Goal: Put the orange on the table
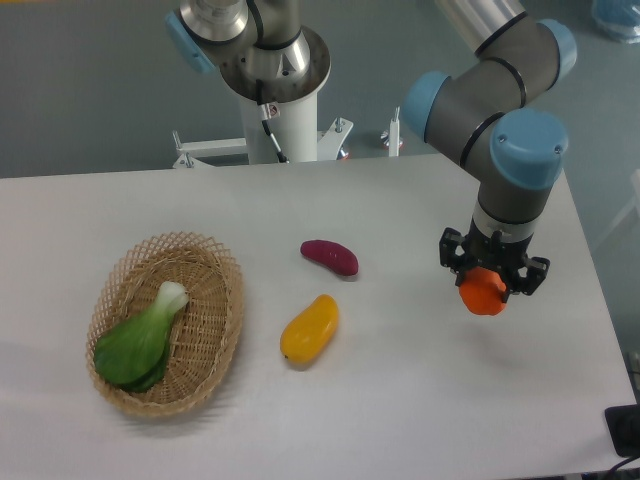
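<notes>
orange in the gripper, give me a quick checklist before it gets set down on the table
1. Grip: gripper shut on the orange: ok.
2. Drop zone: the table below the orange shows bare white surface: ok.
3. Neighbours: yellow fruit and purple fruit lie well to one side: ok.
4. Basket with its green vegetable is far off: ok.
5. Height of the orange above the table: cannot tell from this single view.
6. Margin to the table's near side edge: cannot tell.

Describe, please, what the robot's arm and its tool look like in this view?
The arm is silver-grey tubing with light blue joint caps and dark grey joint housings. The tool is small, black and blocky. A black cable hangs at the white base pedestal.
</notes>
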You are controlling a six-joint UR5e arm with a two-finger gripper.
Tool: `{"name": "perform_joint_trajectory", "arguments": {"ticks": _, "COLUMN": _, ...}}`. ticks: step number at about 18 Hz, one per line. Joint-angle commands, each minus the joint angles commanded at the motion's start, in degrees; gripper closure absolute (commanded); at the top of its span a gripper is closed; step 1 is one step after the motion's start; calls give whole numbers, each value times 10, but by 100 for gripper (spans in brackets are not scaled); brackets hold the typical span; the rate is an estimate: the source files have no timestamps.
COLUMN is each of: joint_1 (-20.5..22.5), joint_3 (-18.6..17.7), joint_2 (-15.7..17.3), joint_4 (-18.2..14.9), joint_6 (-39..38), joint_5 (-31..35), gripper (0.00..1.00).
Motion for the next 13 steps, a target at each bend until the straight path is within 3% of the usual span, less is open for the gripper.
{"name": "perform_joint_trajectory", "arguments": {"ticks": 10, "joint_1": -44, "joint_3": -15, "joint_2": -17, "joint_4": 10, "joint_6": -84, "joint_5": 5, "gripper": 39}}
{"name": "perform_joint_trajectory", "arguments": {"ticks": 13, "joint_1": -53, "joint_3": -63, "joint_2": -15, "joint_4": 82, "joint_6": -94, "joint_5": 14, "gripper": 40}}
